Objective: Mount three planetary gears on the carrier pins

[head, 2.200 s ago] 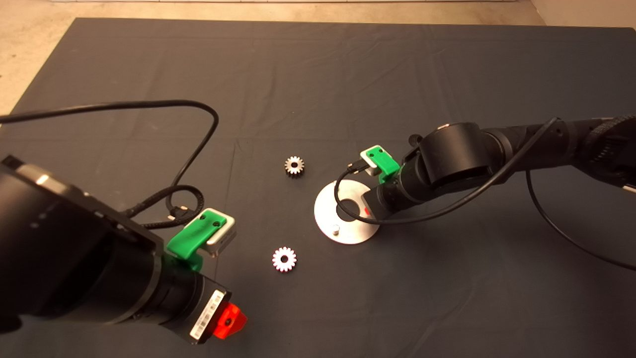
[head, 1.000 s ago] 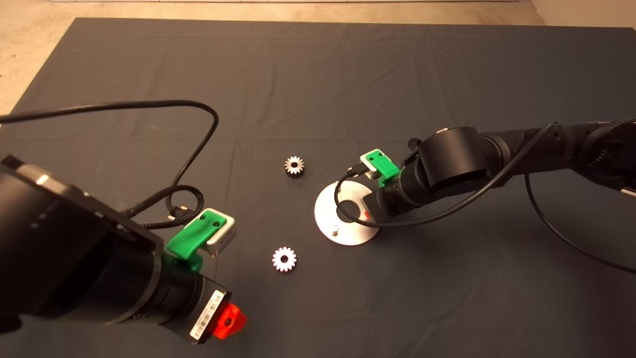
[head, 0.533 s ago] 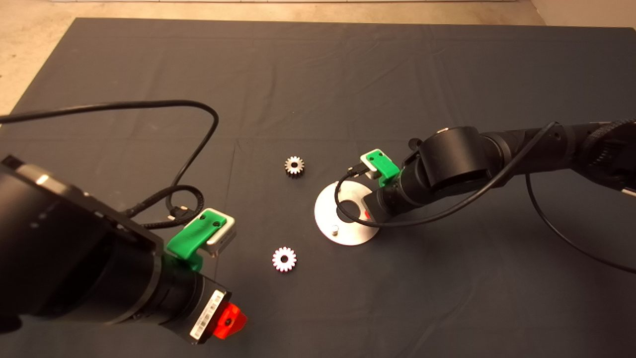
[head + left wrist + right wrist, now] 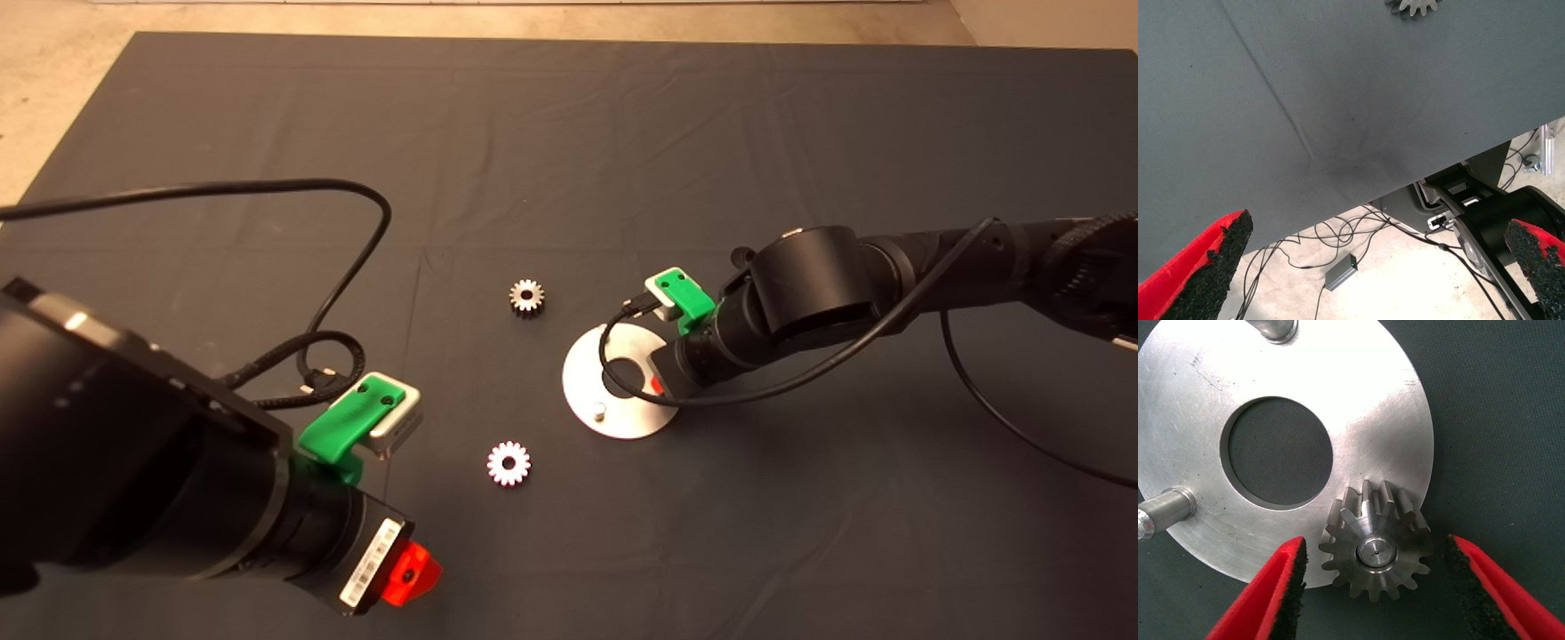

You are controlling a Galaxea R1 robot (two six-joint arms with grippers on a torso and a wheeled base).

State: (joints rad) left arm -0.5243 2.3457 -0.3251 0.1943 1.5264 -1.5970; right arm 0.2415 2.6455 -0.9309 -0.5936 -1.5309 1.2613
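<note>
I see the right gripper [image 4: 1375, 587] spread apart around a seated gear [image 4: 1377, 541]; the left gripper [image 4: 1385, 267] waits, fingers apart.

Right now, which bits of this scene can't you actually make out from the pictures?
- Head view: the right arm covers the seated gear and one side of the carrier disc; only one carrier pin shows.
- Right wrist view: the disc's far pin is cut by the edge.
- Left wrist view: a loose gear is mostly cut off.
</note>
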